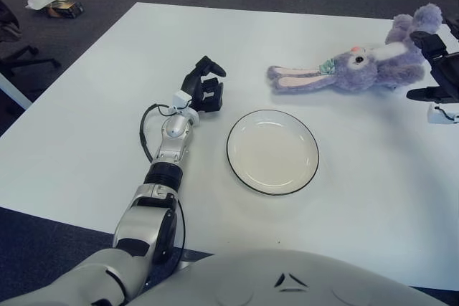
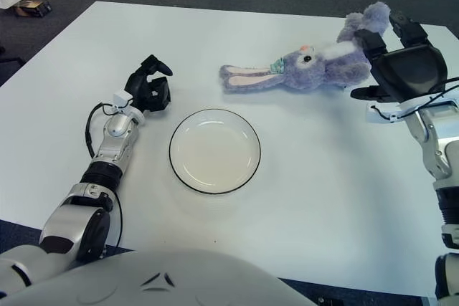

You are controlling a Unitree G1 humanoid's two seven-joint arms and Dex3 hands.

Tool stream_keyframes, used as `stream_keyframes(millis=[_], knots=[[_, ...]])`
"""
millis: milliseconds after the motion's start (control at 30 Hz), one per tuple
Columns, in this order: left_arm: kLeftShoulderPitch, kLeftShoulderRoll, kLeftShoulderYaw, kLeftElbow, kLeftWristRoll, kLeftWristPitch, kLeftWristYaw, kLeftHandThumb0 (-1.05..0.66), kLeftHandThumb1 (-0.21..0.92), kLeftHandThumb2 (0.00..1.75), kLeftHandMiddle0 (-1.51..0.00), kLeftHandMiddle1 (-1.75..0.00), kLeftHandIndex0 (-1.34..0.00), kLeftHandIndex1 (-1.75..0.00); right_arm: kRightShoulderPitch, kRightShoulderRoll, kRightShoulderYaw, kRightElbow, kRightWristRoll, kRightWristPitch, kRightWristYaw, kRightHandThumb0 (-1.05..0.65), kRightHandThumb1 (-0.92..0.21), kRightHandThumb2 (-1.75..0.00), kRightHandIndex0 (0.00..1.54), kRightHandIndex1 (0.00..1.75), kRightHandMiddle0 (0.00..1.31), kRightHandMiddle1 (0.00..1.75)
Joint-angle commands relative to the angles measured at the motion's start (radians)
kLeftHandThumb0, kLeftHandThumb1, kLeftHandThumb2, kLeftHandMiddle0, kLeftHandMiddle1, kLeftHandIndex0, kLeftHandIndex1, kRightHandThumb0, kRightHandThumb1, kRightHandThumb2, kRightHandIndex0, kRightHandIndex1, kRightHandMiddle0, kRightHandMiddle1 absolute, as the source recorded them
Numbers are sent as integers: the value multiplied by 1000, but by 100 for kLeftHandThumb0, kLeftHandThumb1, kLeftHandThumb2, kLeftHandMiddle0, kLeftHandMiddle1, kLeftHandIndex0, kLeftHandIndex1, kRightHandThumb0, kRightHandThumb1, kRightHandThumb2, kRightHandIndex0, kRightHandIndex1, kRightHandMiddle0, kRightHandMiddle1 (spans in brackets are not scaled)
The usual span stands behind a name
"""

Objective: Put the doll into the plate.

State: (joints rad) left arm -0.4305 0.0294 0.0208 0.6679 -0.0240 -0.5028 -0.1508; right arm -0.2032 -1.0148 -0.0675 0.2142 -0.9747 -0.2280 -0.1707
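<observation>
A purple plush bunny doll (image 2: 310, 69) lies on its side at the far right of the white table, its long ears stretched left. The white plate (image 1: 273, 151) with a dark rim sits in the middle, holding nothing. My right hand (image 2: 399, 64) hovers at the doll's body end, open, with fingers spread over its legs and not closed on it. My left hand (image 1: 204, 89) shows left of the plate with its fingers curled and nothing in them.
The table's far edge runs just behind the doll. On the dark carpet at the far left, beyond the table (image 1: 86, 141), lie a chair base (image 1: 14, 55) and some litter (image 1: 54, 3).
</observation>
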Motion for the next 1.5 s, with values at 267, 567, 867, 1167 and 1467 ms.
stream_keyframes(millis=[267,567,867,1167,1467], knots=[[77,-6,-17,58,30,-6,18,-42,51,107,-102,-175,-46,-175,-99,-7,70,102,21,2,-5,-105,-92,-39,0,0,0,24],[84,-9,-24,51,54,-9,36,-42,51,107,-101,-175,-46,-175,-157,-5,124,186,26,-14,-33,-105,-92,-37,0,0,0,21],[85,-13,-30,53,58,-15,42,-42,52,106,-102,-175,-45,-175,-229,12,178,284,25,-16,-60,-105,-92,-34,0,0,0,24],[86,-19,-34,50,54,-25,46,-41,54,103,-97,-175,-43,-175,-298,14,232,381,25,-22,-83,-105,-92,-29,0,0,0,32],[82,-20,-39,62,61,-46,54,-41,55,102,-98,-175,-43,-175,-347,22,287,450,12,-12,-104,-105,-92,-26,0,0,0,34]])
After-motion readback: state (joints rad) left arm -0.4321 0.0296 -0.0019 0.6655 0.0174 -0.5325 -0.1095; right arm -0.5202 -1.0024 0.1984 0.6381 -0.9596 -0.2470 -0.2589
